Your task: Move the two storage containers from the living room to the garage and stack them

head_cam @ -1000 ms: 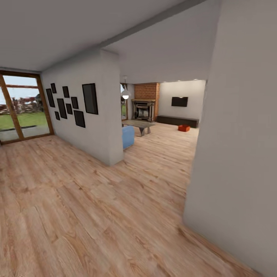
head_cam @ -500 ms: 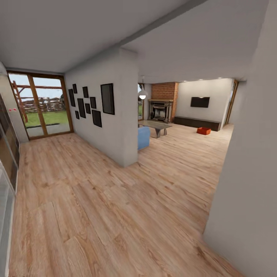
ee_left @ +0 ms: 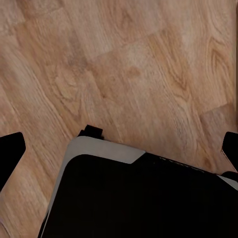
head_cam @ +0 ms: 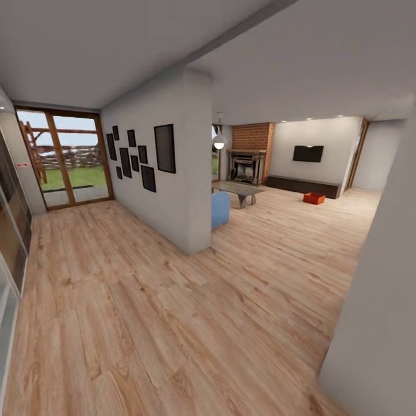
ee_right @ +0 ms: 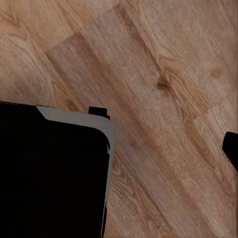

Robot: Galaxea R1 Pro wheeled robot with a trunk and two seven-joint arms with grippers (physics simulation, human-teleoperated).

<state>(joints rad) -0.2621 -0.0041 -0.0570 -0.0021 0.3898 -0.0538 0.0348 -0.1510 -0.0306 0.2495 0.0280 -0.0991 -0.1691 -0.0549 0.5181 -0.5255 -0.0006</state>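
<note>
Starting at your far left, you are looking at a glass door point(head_cam: 63, 159) giving onto a garden, then a white dividing wall point(head_cam: 173, 190) hung with dark picture frames point(head_cam: 165, 148), and past its end the living room point(head_cam: 277, 173) is opening up with a blue seat point(head_cam: 220, 208), a low table point(head_cam: 238, 189), a brick fireplace point(head_cam: 248, 153), a dark low cabinet point(head_cam: 303, 185) and a black TV point(head_cam: 307, 153). A small orange-red shape, one storage container point(head_cam: 314, 198), is sitting on the pale wood floor point(head_cam: 173, 312) just in front of that cabinet, far off; from here you cannot tell whether it is one bin or two, nor whether anything is lying inside (too small to read). A grey wall corner point(head_cam: 375, 323) is crowding your right side, so you are probably best steering slightly left of it and then heading straight for the container. Both wrist cameras are looking down at floorboards and the robot's dark base; the left gripper point(ee_left: 119, 148) is standing wide apart and empty, while the right gripper point(ee_right: 231, 154) is showing one fingertip, so its state cannot be told.
</note>
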